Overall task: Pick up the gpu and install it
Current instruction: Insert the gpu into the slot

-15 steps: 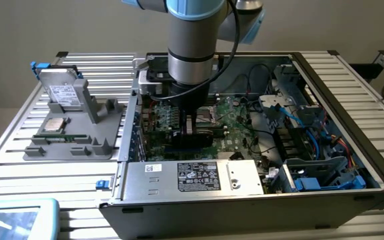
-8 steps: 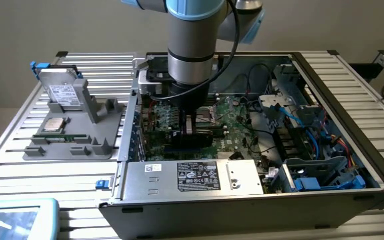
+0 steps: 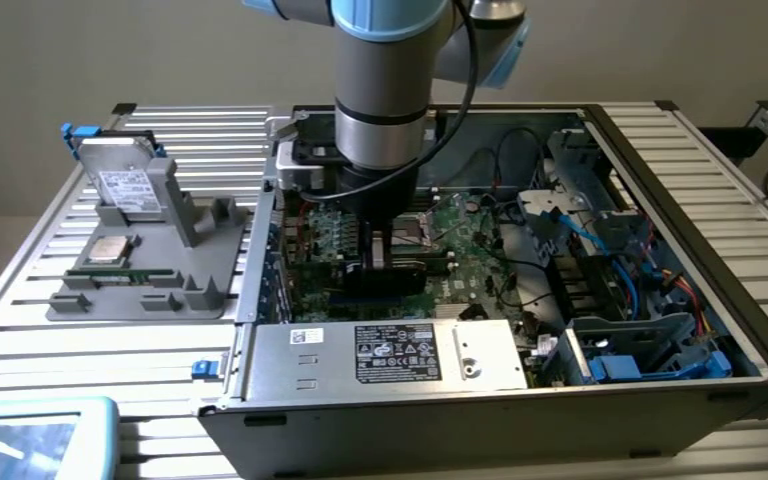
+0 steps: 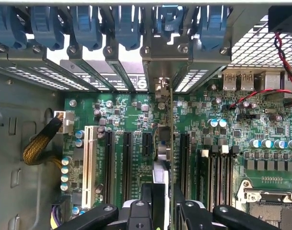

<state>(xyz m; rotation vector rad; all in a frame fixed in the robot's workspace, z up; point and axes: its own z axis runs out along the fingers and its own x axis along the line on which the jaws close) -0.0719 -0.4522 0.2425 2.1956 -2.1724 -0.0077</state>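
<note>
Slatted metal bench [image 3: 37,330] carries the open computer case [image 3: 491,410]. I have the claw [image 4: 162,196] part-closed on the gpu [image 4: 164,143], held edge-on between its fingers, low over the motherboard [image 4: 131,115] slots. I judge the pick-up done; I cannot tell whether the card is seated.

no legible text, dark label [image 3: 395,352] unreadable

A hard drive [image 3: 128,188], a memory stick [image 3: 120,272] and a chip [image 3: 111,250] sat in a grey holder [image 3: 144,300] on the slatted tabletop [image 3: 24,330] beside the open computer case [image 3: 491,432].
</note>
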